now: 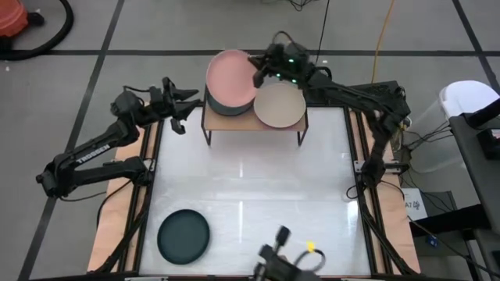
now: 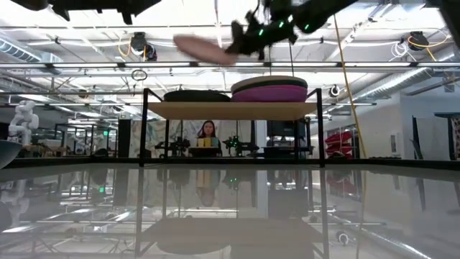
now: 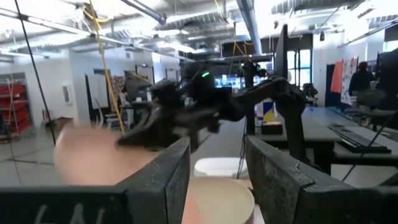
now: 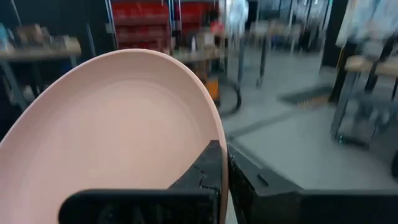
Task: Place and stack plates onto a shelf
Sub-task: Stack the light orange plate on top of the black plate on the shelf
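My right gripper (image 1: 258,69) is up at the far side of the surface (image 1: 250,195), its fingers (image 4: 208,168) clamped on the rim of the salmon pink plate (image 1: 231,75), which I am holding in the air above the left half of the shelf (image 1: 211,119). In the low view the pink plate (image 2: 205,49) hangs tilted, well clear of the stack beneath it, and the right wrist view shows its rim pinched between my two dark fingers with the plate's hollow face (image 4: 112,137) turned toward the camera. Under it, on the shelf's left side, I see a dark grey stack (image 2: 197,96) lying flat; from above only its edge (image 1: 221,109) peeks out from below the pink plate. On the shelf's right side sits the other stack, with the beige plate (image 1: 280,104) on top and, in the low view, the purple and magenta plates (image 2: 269,93) below it. One more dark teal plate (image 1: 183,236) lies alone at the near left of the surface, well apart from the shelf. My left gripper (image 1: 181,109) waits just beside the shelf's left end, raised off the surface, its fingers (image 3: 168,180) apart and holding nothing. A person (image 2: 207,134) shows in the room far behind the shelf.
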### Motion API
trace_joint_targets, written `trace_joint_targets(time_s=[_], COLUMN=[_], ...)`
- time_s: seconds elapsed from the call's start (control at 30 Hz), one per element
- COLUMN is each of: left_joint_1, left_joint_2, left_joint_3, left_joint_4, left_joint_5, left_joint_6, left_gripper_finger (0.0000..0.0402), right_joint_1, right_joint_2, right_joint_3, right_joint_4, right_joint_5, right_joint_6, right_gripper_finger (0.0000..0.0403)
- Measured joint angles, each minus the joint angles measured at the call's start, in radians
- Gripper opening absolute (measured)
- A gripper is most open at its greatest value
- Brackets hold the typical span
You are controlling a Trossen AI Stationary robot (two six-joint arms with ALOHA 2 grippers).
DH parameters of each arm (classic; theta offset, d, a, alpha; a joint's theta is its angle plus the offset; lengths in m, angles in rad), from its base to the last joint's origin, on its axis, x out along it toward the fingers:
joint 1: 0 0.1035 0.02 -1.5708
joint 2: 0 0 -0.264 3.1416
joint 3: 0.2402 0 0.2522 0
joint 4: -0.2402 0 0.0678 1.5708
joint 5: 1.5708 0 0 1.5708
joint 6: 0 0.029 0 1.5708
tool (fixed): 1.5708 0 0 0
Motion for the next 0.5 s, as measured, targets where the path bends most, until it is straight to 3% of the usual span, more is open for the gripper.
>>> trace_joint_targets(time_s=[0.17,0.5], left_joint_1=[0.000,0.000], left_joint_2=[0.008,0.008], left_joint_3=[0.000,0.000], left_joint_4=[-0.006,-0.027], left_joint_5=[0.000,0.000], left_joint_6=[-0.009,-0.004], left_gripper_finger=[0.0161,0.0161], right_joint_1=[-0.003,-0.008], right_joint_2=[0.115,0.175], right_joint_3=[0.047,0.049], right_joint_4=[-0.040,-0.071], right_joint_5=[-0.030,-0.025], right_joint_6=[0.006,-0.039], right_gripper_finger=[0.0000,0.0015])
